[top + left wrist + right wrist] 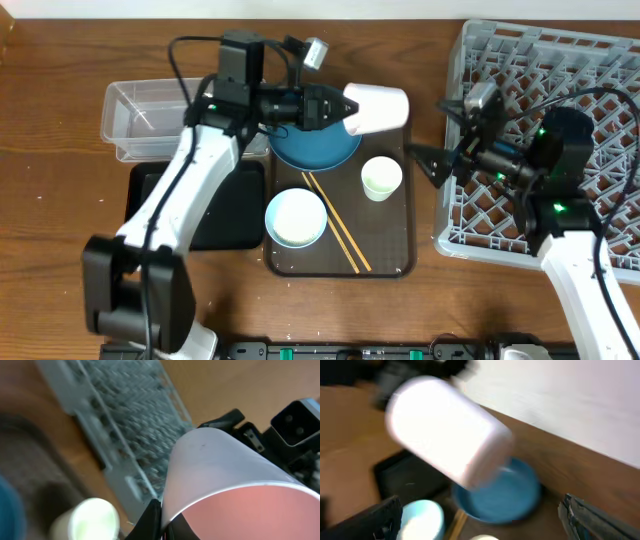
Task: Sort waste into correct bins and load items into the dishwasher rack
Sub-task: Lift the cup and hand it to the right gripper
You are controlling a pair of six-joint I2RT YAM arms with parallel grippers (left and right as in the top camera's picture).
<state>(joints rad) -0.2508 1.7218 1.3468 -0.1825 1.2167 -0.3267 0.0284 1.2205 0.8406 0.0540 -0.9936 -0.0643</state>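
1. While I watched the overhead feed, the left claw (350,109) was clenched on the rim of the pinkish cup (380,108), grasping it by the wall.
2. That cup lay on its side in the grip, lifted off the tray, its mouth toward the claw's wrist and its base pointing away from it, toward the right claw (428,163).
3. On the left wrist feed I saw the pink inside of the cup close to the lens, with one dark finger (152,519) at the rim.
4. Directly below the left claw sat the dark blue plate (315,148), resting on the brown serving tray (395,240).
5. Nearer to me than that claw stood the greenish cup (381,178), upright, and to the left of it the pale bowl (295,217) with the chopsticks (338,225) lying just beside it.
6. Behind the left claw, along its arm, were the clear tub (150,120) and the black tray (240,210) on the worktop (60,200).
7. My right claw was released, its jaws spread wide with nothing between them.
8. It hung at the near edge of the grey rack (590,70), which stretched out behind it.
9. Ahead of the right claw the held cup hung in the air, apart from its fingers; the right wrist feed was blurred.
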